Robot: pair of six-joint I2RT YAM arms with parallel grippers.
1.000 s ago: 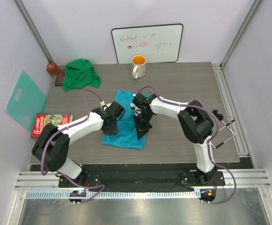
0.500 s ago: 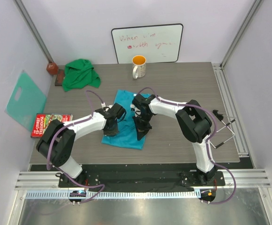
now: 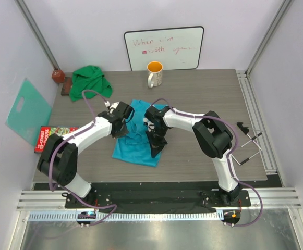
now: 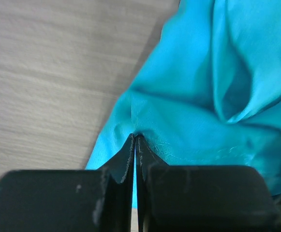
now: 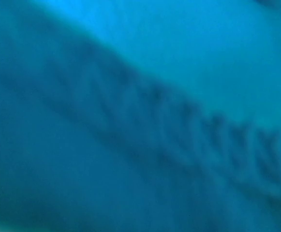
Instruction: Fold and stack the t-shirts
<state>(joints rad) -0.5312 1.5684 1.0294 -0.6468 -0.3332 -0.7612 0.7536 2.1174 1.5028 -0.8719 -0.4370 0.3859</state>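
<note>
Left claw shifted rearward, pinching turquoise t-shirt — mug orange inside.

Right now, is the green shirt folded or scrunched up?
Scrunched up: the green t-shirt lies in a lumpy, crumpled heap, with no flat folded edges.

Bright even light; right wrist view blurred.

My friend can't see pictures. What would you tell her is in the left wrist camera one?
The black left gripper is shut tight, pinching a puckered edge of the turquoise t-shirt. The wrinkled shirt fills the right side of the picture, and the bare grey wood-grain table shows on the left.
</note>
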